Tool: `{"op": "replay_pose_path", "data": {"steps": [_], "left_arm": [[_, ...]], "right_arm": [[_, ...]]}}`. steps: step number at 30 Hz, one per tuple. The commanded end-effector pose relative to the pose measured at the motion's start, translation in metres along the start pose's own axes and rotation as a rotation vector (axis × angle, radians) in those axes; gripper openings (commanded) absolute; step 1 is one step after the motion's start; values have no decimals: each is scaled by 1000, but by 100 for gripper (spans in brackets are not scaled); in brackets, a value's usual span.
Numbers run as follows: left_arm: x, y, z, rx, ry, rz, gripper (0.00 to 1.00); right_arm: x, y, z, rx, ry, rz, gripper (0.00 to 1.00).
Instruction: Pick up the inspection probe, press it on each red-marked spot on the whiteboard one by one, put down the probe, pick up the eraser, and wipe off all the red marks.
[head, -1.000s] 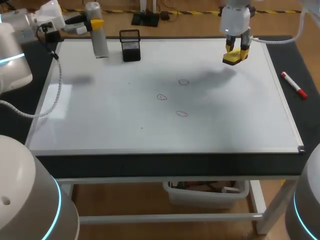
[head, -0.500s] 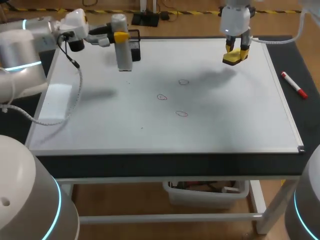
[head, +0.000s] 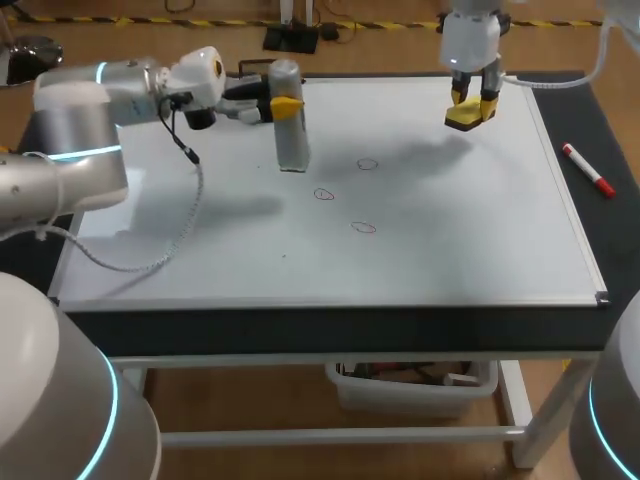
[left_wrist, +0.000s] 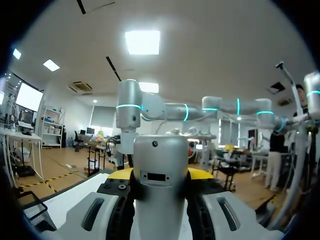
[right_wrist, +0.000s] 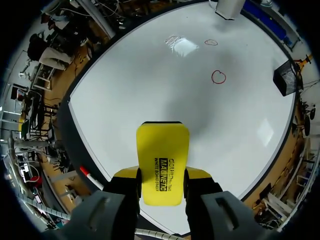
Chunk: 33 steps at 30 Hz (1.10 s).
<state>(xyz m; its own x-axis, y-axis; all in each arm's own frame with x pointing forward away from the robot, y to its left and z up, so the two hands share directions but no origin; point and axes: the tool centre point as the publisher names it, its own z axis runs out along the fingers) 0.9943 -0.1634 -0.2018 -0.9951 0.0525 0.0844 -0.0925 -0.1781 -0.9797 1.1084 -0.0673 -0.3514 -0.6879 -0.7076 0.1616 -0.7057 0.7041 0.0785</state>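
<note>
Overhead, the left gripper (head: 283, 103) is closed from both sides on the upright grey cylindrical probe (head: 290, 135), which it holds above the large white whiteboard (head: 450, 250). Three small ring-shaped red marks (head: 323, 194) lie just beyond the gripper, with nothing in between. A black mesh pen holder (head: 258, 68) is mostly hidden behind that gripper. The right gripper (head: 470, 108) clamps the flat yellow eraser (head: 468, 118) over the board's far part, and well off to its outer side a red-and-white marker pen (head: 587, 170) lies on the dark table (head: 615, 130). From the left wrist, the probe (left_wrist: 160, 175) fills the gap between the yellow-tipped fingers (left_wrist: 119, 175); it is a smooth grey barrel with a small dark slot and a dot. From the right wrist, the eraser (right_wrist: 162, 160) juts ahead of the pinching fingers and has black print on its yellow face. The red marks (right_wrist: 218, 76) sit far ahead, and the pen holder (right_wrist: 285, 77) stands off to one side.
</note>
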Motion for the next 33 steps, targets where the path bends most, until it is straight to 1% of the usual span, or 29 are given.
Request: {"op": "replay_pose_path", "data": {"steps": [1, 4, 9, 14, 23, 26, 33], "left_arm": [[2, 11, 9, 18, 18, 13, 0], [5, 18, 15, 16, 15, 8, 0], [7, 25, 24, 35, 21, 11, 0], [12, 31, 30, 33, 34, 17, 0], [5, 44, 39, 28, 53, 9, 0], [2, 50, 39, 39, 60, -3, 0], [-2, 61, 39, 24, 56, -7, 0]], "right_arm": [[1, 0, -3, 4, 2, -1, 0], [1, 0, -3, 4, 2, -1, 0], [1, 0, -3, 4, 2, -1, 0], [1, 0, -3, 4, 2, -1, 0], [1, 0, -3, 4, 2, -1, 0], [1, 0, -3, 4, 2, -1, 0], [1, 0, -3, 4, 2, -1, 0]]}}
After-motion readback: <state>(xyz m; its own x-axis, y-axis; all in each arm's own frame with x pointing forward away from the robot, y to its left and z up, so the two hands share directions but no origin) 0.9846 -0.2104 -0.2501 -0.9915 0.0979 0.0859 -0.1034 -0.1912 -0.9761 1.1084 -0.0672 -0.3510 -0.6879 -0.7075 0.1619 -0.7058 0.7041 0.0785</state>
